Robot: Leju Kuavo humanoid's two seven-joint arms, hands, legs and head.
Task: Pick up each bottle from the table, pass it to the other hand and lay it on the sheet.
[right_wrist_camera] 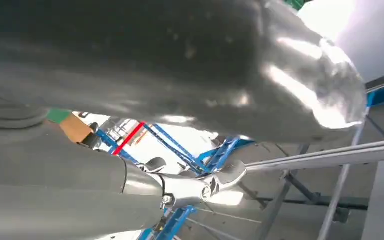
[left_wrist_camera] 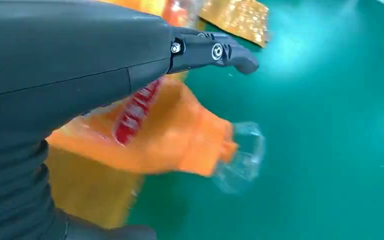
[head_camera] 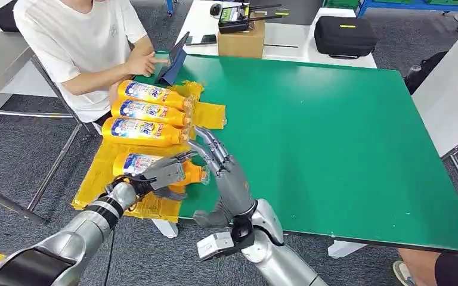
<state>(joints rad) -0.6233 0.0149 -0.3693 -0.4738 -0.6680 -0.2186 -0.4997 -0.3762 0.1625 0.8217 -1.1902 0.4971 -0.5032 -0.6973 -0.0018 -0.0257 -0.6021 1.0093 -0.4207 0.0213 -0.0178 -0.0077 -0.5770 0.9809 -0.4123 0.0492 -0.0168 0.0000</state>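
The right hand [head_camera: 226, 179] is above the near-left part of the green table [head_camera: 334, 149], fingers [head_camera: 210, 145] straight and a little spread, holding nothing. Just left of it the left hand [head_camera: 164, 174] lies over the nearest bottle [head_camera: 134, 163], fingers straight over its neck end near the clear cap [left_wrist_camera: 242, 155]. This bottle rests on the yellow sheet [head_camera: 98, 173] at the table's left edge. Three more bottles [head_camera: 146, 113] lie side by side on the sheet behind it, caps twd the table centre. Further, a person [head_camera: 77, 42] sits at the far-left corner.
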